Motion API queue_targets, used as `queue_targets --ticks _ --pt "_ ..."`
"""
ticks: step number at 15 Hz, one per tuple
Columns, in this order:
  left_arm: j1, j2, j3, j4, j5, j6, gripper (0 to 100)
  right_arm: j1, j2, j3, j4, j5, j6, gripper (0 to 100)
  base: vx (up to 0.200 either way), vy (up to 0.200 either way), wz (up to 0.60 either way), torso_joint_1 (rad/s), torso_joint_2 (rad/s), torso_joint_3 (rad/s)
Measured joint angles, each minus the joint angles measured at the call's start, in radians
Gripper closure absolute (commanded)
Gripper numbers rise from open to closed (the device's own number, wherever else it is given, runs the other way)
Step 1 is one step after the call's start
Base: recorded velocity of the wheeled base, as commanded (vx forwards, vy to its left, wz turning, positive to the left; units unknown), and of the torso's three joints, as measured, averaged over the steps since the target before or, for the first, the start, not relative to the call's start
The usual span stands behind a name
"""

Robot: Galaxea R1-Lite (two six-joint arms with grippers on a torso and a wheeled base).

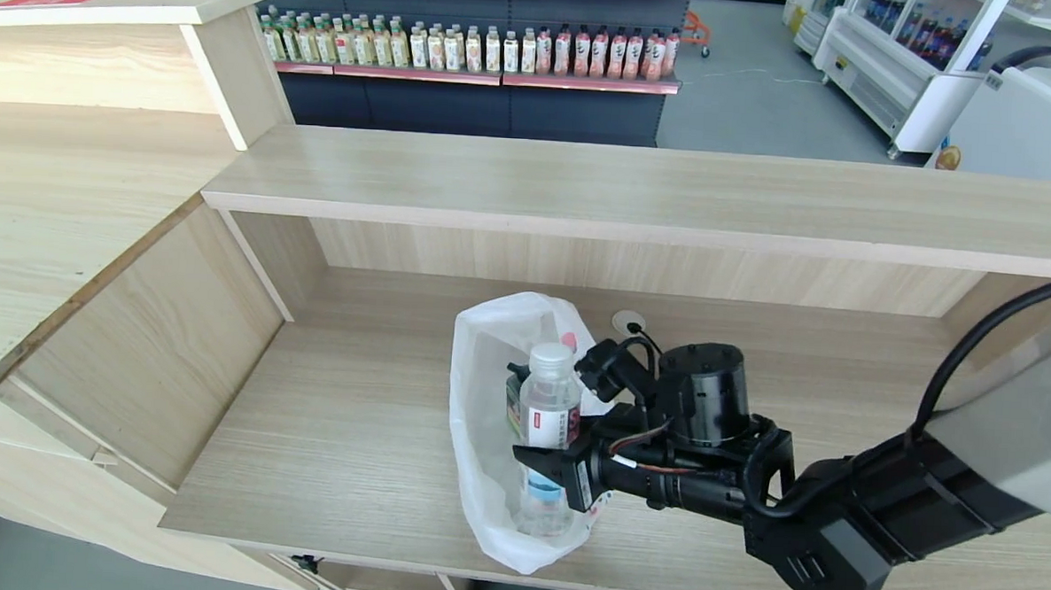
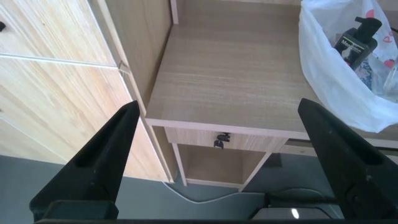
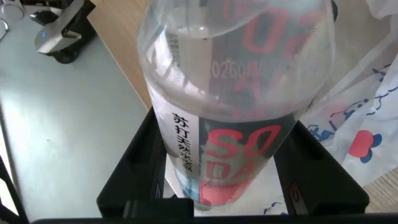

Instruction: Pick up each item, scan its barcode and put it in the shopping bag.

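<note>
Upright in the closed jaws of my right gripper (image 1: pixel 547 456), the clear water bottle (image 1: pixel 549 402) stood with its lower part inside the mouth of the white shopping bag (image 1: pixel 477 399) on the wooden counter (image 1: pixel 351 429). My left gripper (image 2: pixel 217 111) hung off the counter's near left corner, jaws spread wide and holding nothing.

Trouble looked most likely at the release. I could not tell whether the bottle's base rested on anything, so letting go might have tipped it against the dark pump bottle (image 2: pixel 356 43) already in the bag. The thin plastic lay close around my fingers, and a snag on the way out could have dragged the bag, which sat close to the counter's front edge.

From the head camera, the whole bag and its place on the counter were plain. The right wrist camera gave the grip itself, both fingers pressed on the label, plus a dark device (image 3: pixel 62 31) on a grey surface beyond. The left wrist camera alone showed the pump bottle's label and a small lock (image 2: pixel 219 140) under the counter's lip.
</note>
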Motion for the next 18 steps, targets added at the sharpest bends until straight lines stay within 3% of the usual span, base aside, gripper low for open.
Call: queue_targets --ticks 18 --pt "0.0 0.0 0.0 0.0 0.0 0.0 0 -0.003 0.22 -0.16 -0.002 -0.005 -0.109 100 0.0 0.0 0.0 0.0 0.0 0.0"
